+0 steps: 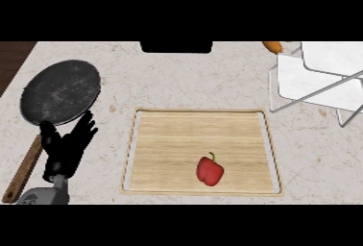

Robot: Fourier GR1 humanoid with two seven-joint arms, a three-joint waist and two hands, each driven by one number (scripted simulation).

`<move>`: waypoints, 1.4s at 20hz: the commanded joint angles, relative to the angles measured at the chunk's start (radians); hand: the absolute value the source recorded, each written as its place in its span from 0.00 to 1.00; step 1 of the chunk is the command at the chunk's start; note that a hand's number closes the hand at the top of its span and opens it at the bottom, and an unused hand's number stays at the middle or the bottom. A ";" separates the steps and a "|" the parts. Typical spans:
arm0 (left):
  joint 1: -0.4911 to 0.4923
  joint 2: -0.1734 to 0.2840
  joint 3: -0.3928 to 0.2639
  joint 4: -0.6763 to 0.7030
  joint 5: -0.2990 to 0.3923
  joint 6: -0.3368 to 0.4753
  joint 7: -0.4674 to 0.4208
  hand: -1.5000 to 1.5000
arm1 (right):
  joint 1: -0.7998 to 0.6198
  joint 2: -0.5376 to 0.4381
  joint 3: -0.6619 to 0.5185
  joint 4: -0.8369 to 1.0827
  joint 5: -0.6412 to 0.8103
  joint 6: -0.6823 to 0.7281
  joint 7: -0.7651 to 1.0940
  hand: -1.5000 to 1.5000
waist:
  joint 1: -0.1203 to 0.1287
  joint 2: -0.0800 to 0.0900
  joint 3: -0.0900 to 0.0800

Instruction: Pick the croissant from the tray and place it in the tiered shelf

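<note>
Listing what stands on the table (184, 77) at this moment, with risks noted.

Item: wooden tray (202, 134), centre of the frame, lying flat. Contents: one red pepper (210, 170), lower right of the tray's middle. No croissant lies on the tray.

Item: orange-brown piece (273, 46), top right of the frame, at the upper left corner of the shelf, mostly cut off. Possibly the croissant; too little shows to be sure, nor whether it rests on the shelf or beside it.

Item: white tiered shelf (312, 77), upper right, with grey struts.

Item: dark frying pan (60, 91), upper left, its wooden handle (25, 168) running down to the lower left.

Item: left hand (67, 146), lower left, fingers straight and spread, released, grasping nothing, resting between the pan and the tray. Fingertips look close to the pan's rim.

Item: right hand, not in the frame; state unknown.

Risks, as judged:
- Only the pepper sits on the tray, so a grasp aimed at the tray would take the wrong thing.
- A sweep by the left hand across the frame could knock the pan or its handle.
- Reaching into the shelf, a hand could catch the slanted struts and shift the whole shelf.
</note>
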 commanded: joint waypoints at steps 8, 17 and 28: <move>-0.004 -0.005 0.025 0.067 -0.002 -0.043 0.006 0.50 | -0.099 0.052 -0.027 0.205 0.064 -0.053 -0.172 1.00 | -0.008 0.003 -0.006; -0.024 -0.002 0.042 0.042 -0.009 -0.037 0.055 0.50 | -0.090 0.004 0.018 0.249 0.152 -0.011 -0.267 1.00 | -0.016 0.001 -0.006; -0.010 -0.027 0.037 0.047 -0.044 -0.017 0.020 0.50 | -0.174 0.071 -0.256 0.329 -0.059 -0.168 -0.151 0.00 | -0.017 0.001 -0.006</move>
